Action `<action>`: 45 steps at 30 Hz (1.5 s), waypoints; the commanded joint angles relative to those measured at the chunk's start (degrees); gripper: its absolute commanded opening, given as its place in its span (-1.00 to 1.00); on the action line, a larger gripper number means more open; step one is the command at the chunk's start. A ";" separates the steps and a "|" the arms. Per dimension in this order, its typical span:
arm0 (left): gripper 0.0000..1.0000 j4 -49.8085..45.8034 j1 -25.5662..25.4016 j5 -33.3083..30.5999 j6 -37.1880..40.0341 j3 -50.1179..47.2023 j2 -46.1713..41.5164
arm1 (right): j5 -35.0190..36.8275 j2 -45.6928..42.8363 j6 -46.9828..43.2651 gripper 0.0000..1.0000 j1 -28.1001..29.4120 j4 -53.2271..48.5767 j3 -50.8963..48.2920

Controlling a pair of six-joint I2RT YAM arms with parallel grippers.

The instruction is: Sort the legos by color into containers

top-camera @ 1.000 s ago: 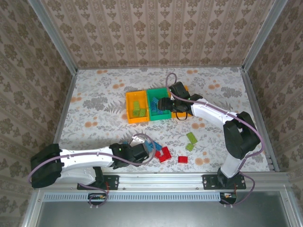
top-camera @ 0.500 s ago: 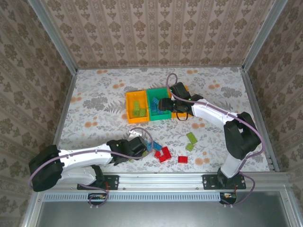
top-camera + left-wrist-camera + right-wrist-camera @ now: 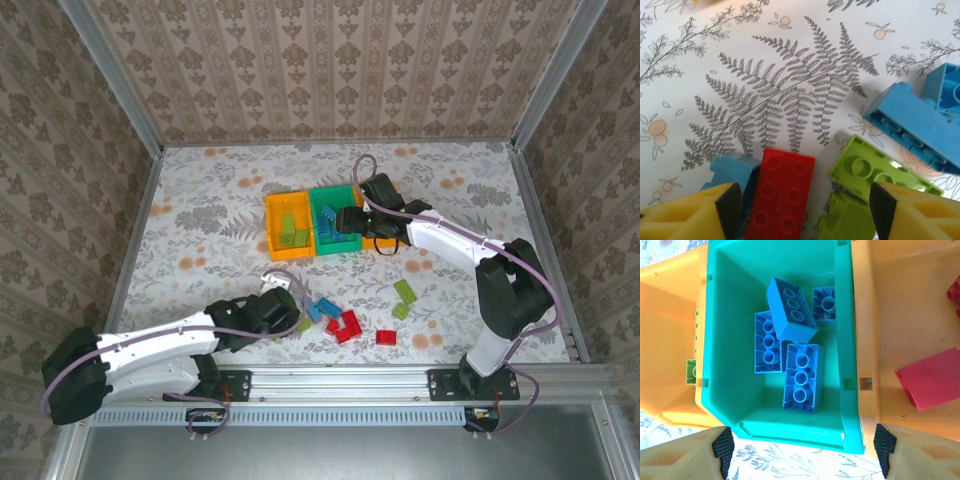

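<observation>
Top external view tells me the sorting is partway done: a row of bins sits mid-table on the flower-printed table (image 3: 200, 210), and a handful of loose studded plastic bricks (image 3: 345, 325) lies near the front edge. In that row, the left orange plastic bin (image 3: 270, 228) holds lime green pieces. The green middle bin (image 3: 740, 345) holds four blue bricks (image 3: 790, 310), and the right orange bin (image 3: 890, 300) has a red block (image 3: 932, 377) in it. Over the green bin hangs the right pincer (image 3: 804, 449), jaws spread, with nothing between them. The left pincer (image 3: 805, 207) is low over the loose pile, its jaws also spread wide and gripping nothing. From its wrist camera, a flat red studded brick (image 3: 782, 195) lies between the fingers. A lime green brick (image 3: 875, 172) lies just beside it on the right, and a long blue brick (image 3: 912, 120) lies farther out. I'd judge the step in hand to be picking up that red one. The next move calls for dropping a little and centring on it so the green neighbour isn't pinched too. Then the pincer can close and carry the brick to the right orange bin.
</observation>
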 commanded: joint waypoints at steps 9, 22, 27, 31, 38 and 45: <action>0.47 -8.50 5.39 -1.45 -2.59 1.92 -2.15 | 0.03 -2.14 -0.12 0.55 -0.31 0.18 -1.15; 0.43 -7.58 10.99 1.76 -5.26 0.41 0.24 | 0.26 -2.52 -0.51 0.56 -0.84 -0.07 -1.51; 0.38 -6.08 14.04 4.18 -5.17 -0.86 -0.25 | 0.16 -2.44 -0.43 0.56 -0.91 0.03 -1.66; 0.34 -5.25 15.40 5.60 -4.90 -0.80 1.33 | 0.08 -2.50 -0.53 0.56 -1.02 -0.15 -1.48; 0.16 -3.58 16.53 6.93 -4.32 -0.43 4.58 | 0.34 -2.98 -0.82 0.56 -1.20 -0.68 -1.50; -0.02 -2.16 18.27 7.37 -4.34 -0.60 4.84 | 0.40 -3.27 -0.84 0.57 -1.48 -0.81 -1.86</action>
